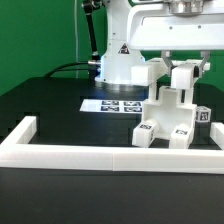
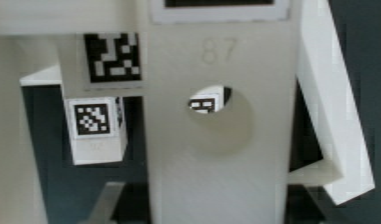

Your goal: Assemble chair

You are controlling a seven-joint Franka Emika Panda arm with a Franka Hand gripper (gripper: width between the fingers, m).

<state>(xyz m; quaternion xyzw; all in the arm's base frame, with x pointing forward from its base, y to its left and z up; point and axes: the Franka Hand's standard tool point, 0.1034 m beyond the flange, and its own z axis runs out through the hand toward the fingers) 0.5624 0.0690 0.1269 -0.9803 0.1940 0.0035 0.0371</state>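
The partly built white chair (image 1: 165, 118) stands on the black table on the exterior view's right, with tag markers on its blocky lower pieces. My gripper (image 1: 183, 68) comes down from above onto a level white chair piece (image 1: 186, 90) at the assembly's right side. In the wrist view that broad white piece (image 2: 213, 140) fills the space between my fingers (image 2: 112, 200) and has a small round hole. My gripper (image 2: 208, 205) is shut on it. Another tagged chair part (image 2: 94, 118) sits beside it, and a slanted white bar (image 2: 329, 110) lies on the other side.
The marker board (image 1: 113, 103) lies flat behind the chair, toward the arm's base (image 1: 120, 65). A long white border frame (image 1: 110, 153) runs along the front and turns back at the exterior view's left (image 1: 20, 135). A black cable (image 1: 70, 70) trails by the base.
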